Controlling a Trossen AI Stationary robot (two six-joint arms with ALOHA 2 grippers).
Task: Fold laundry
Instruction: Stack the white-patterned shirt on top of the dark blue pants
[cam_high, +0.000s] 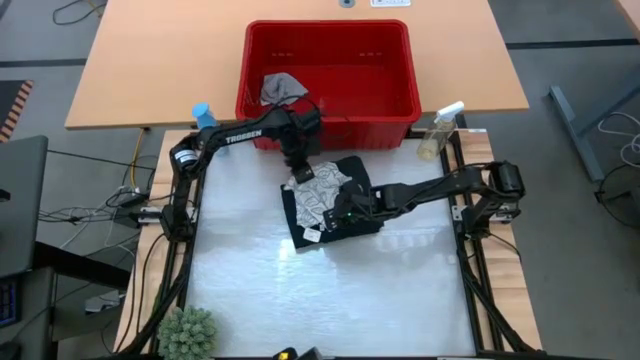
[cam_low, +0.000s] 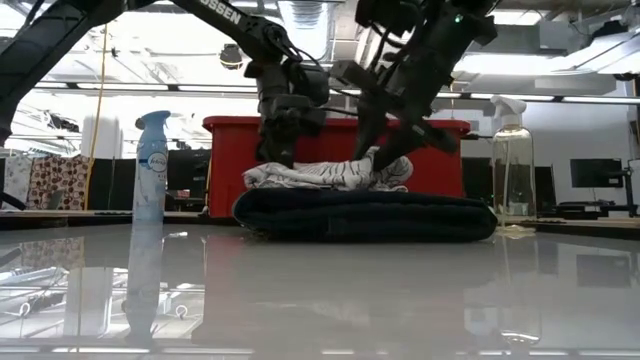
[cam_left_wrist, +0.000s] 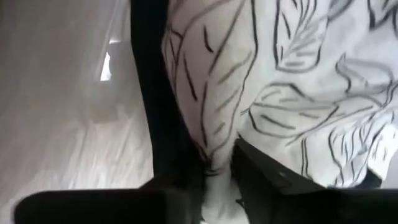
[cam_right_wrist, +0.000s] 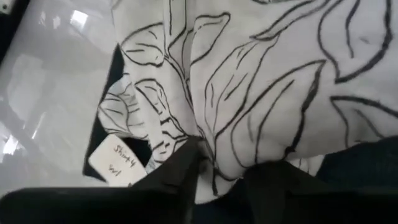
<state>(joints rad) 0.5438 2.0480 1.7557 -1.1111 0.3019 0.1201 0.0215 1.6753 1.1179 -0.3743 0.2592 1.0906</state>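
Note:
Folded dark denim jeans (cam_high: 300, 222) lie flat at the middle of the table, a low dark slab in the low view (cam_low: 365, 215). On top rests a crumpled white cloth with grey leaf print (cam_high: 322, 190) (cam_low: 330, 175). My left gripper (cam_high: 298, 176) (cam_left_wrist: 219, 186) points steeply down at the cloth's far-left edge. My right gripper (cam_high: 346, 212) (cam_right_wrist: 221, 177) slants down at its near-right part. Both stand a little open with cloth between the fingers. A small grey cloth (cam_high: 283, 88) lies in the red basket. My left gripper comes from above at the cloth's far-left edge, where a raised fold (cam_left_wrist: 217, 163) stands between its slightly parted fingers. I cannot tell whether they touch it. My right gripper slants in from the table's right; a bulge of the cloth (cam_right_wrist: 227, 158) fills the gap between its parted fingers. Whether they touch it, I cannot tell.
The red basket (cam_high: 325, 25) stands just beyond the jeans at the table's far edge. A clear spray bottle (cam_high: 440, 130) is at the far right, a blue-capped bottle (cam_high: 204, 115) (cam_low: 150, 165) at the far left, a small plant (cam_high: 188, 332) at the near left. A white tag (cam_right_wrist: 118, 162) shows on the jeans.

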